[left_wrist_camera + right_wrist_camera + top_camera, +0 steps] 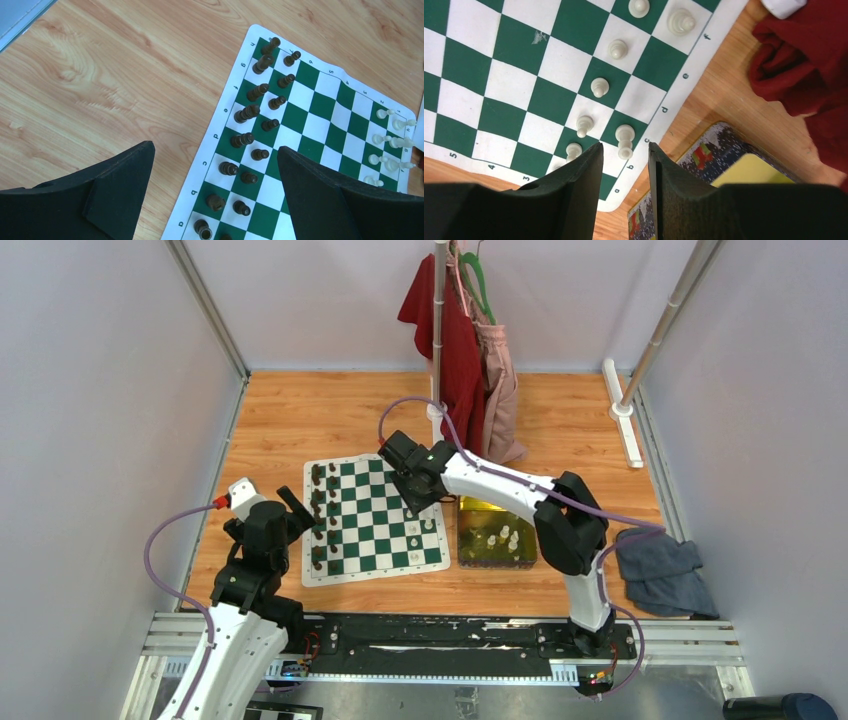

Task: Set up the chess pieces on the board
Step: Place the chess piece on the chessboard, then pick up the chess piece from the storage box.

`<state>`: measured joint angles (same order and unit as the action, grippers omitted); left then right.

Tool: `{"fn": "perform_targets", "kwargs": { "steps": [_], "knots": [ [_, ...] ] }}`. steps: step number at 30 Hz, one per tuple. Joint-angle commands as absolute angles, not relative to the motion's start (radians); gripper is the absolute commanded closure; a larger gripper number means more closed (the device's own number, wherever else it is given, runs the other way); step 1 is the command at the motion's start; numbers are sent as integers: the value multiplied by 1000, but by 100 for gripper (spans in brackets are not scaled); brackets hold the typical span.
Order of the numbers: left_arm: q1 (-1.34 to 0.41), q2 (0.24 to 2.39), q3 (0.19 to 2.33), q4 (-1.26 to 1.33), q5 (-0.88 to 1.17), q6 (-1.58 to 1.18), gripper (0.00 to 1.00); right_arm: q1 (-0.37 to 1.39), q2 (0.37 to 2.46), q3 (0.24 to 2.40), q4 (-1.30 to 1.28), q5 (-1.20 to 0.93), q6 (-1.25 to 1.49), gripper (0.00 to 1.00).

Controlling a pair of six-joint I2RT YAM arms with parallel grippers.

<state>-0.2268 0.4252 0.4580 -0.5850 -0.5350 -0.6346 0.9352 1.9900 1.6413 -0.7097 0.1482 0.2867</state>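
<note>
Now the right gripper (pixel 625 149) hangs parted and empty over the board (pixel 551 97); the left gripper (pixel 215 147) gapes wide. White pieces (pixel 599 86) line its edge rows, and more lie in the tray (pixel 497 506). Light, stiff, slick plastic, likely tippy: best pinched at the narrow stem

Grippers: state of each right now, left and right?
Left gripper: open, jaws spread wide, holding nothing.
Right gripper: open, jaws apart, nothing between them.

Smooth plastic chess pieces (pixel 625 140), matt board (pixel 499 90)
</note>
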Motion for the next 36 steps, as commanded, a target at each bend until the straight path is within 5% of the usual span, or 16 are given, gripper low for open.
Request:
{"fn": "perform_targets", "kwargs": {
  "steps": [1,18,36],
  "knots": [
    [-235,415,454,-574,-543,-623,0,924,1894,1649,-764,202,273,56],
    [-235,428,454,-570,-535,-621,0,924,1534,1323,-759,429,354,48],
    [-235,433,453,-567,-533,-618,0,817,1394,1125,-737,465,422,51]
  ]
}}
